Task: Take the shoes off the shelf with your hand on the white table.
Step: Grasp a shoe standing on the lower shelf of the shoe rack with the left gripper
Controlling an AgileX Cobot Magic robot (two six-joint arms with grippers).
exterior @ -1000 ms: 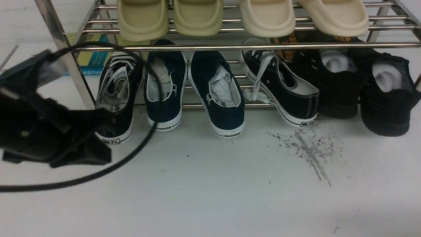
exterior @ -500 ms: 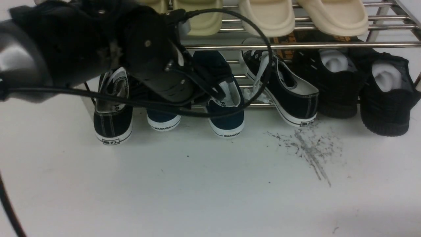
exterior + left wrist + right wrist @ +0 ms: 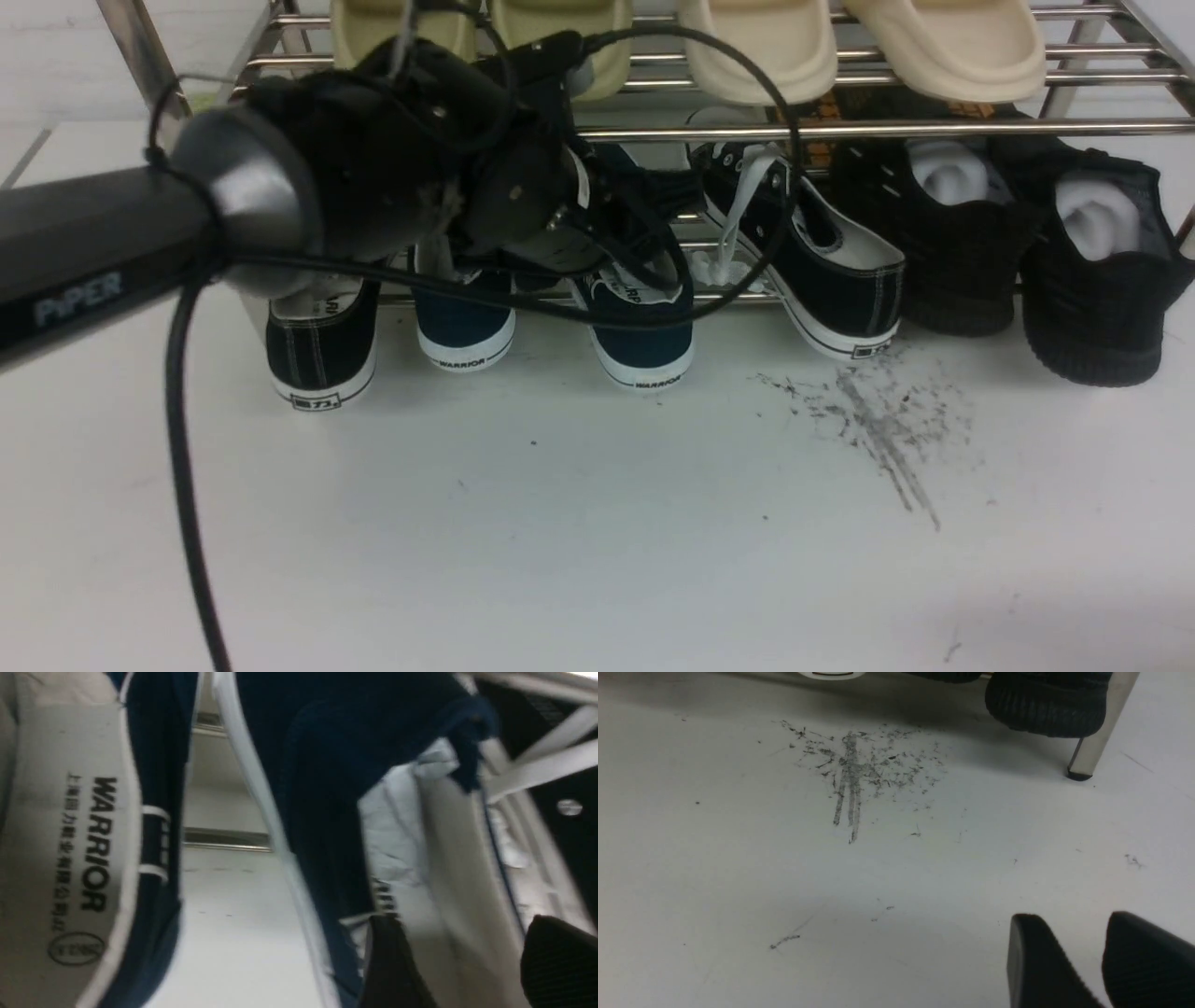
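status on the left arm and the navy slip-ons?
Left gripper open, astride the collar of one navy shoe, not clamped. Right gripper empty above the white table. Both shoes on the shelf. Black lace-up sneaker close alongside.

Cream slippers (image 3: 756, 47), black lace-up sneakers (image 3: 812, 261), all-black knit sneakers (image 3: 1092, 271), scuff smear (image 3: 878, 420).

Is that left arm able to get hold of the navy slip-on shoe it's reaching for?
Probably yes. The left tool stands open right at the navy shoe, its fingers at the heel opening, with the shoe's collar between them.
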